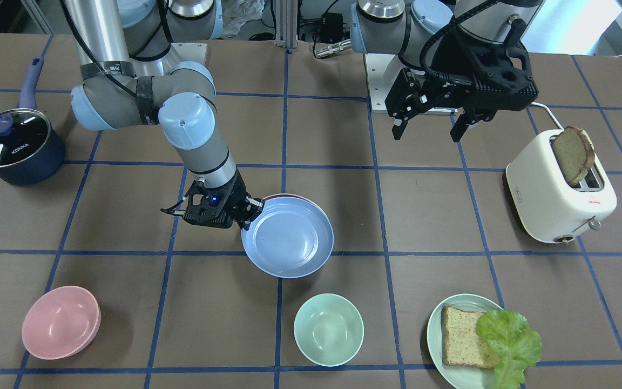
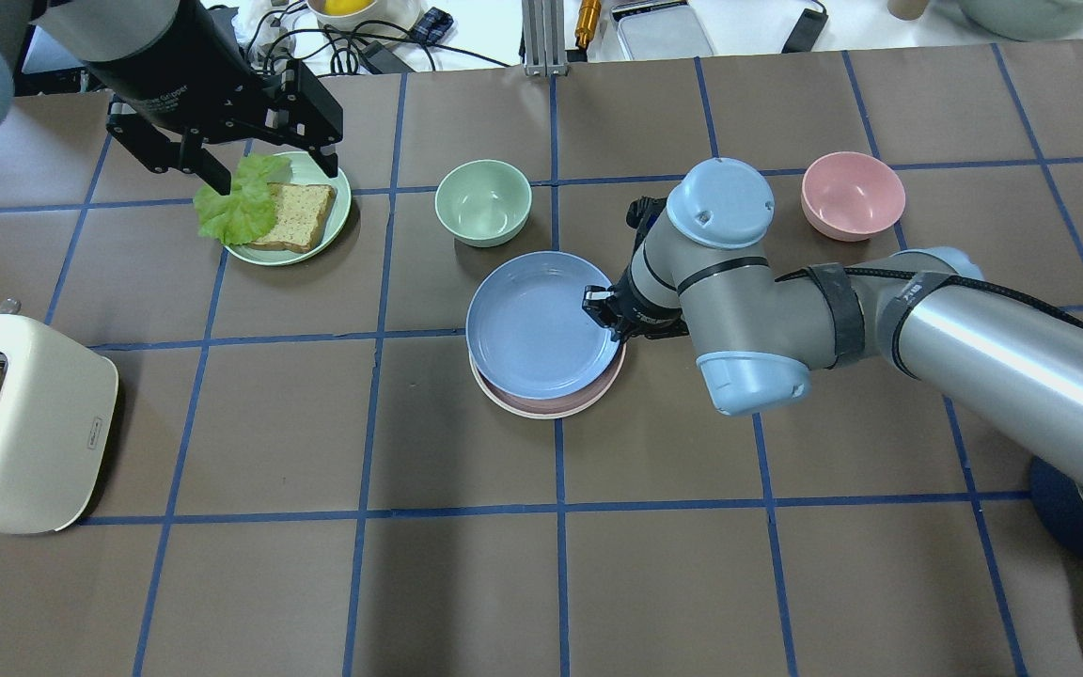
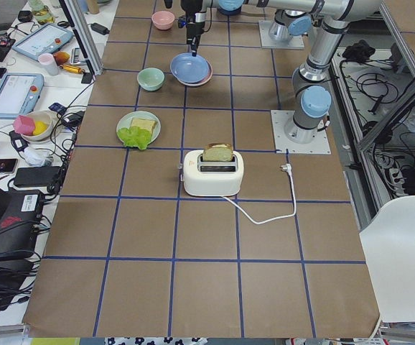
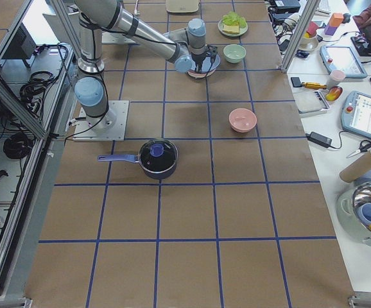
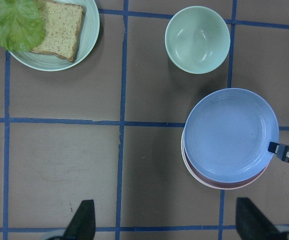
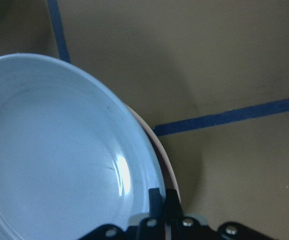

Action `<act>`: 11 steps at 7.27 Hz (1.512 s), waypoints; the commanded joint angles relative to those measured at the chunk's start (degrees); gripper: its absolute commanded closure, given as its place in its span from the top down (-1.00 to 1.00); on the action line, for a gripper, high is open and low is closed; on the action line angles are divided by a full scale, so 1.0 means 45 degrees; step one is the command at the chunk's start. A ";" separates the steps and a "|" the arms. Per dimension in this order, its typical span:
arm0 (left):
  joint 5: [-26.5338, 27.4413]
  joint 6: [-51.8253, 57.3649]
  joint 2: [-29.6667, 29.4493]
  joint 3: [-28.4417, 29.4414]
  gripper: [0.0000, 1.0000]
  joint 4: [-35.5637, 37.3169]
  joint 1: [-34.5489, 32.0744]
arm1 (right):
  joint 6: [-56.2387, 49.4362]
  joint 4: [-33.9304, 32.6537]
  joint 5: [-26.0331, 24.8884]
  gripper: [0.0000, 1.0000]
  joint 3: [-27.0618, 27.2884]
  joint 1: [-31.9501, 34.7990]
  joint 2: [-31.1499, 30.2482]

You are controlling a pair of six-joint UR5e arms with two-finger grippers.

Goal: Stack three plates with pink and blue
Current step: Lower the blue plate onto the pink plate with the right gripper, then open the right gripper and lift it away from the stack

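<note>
step: last one, looks like, pastel blue round glossy plate (image 2: 541,324) landing on pastel pink plate (image 2: 560,404), mid-table, slightly off-centre | right gripper (image 2: 603,308): pinching blue rim | left gripper (image 1: 428,127): spread wide, idle | next: probably let go, lift off without dragging

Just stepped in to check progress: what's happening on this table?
The right gripper pinches the rim of the pastel blue round plate, holding it over the pastel pink plate, which sits on the table. The stack looks nearly done, though the blue plate isn't released. The left gripper hangs open and empty above the table.
</note>
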 commanded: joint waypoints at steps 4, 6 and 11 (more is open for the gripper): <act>-0.0002 -0.0019 0.0021 0.0000 1.00 -0.0007 0.0001 | 0.0149 -0.0559 -0.0030 -0.03 0.0108 -0.0011 -0.0056; -0.0002 -0.0019 0.0021 0.0000 1.00 0.0013 0.0020 | 0.0149 -0.0833 -0.0010 0.54 -0.0009 -0.0050 -0.0114; -0.0022 0.0000 0.0001 0.0000 1.00 0.0032 0.0059 | -0.1363 0.0385 -0.0030 0.62 -0.1938 -0.0516 -0.0349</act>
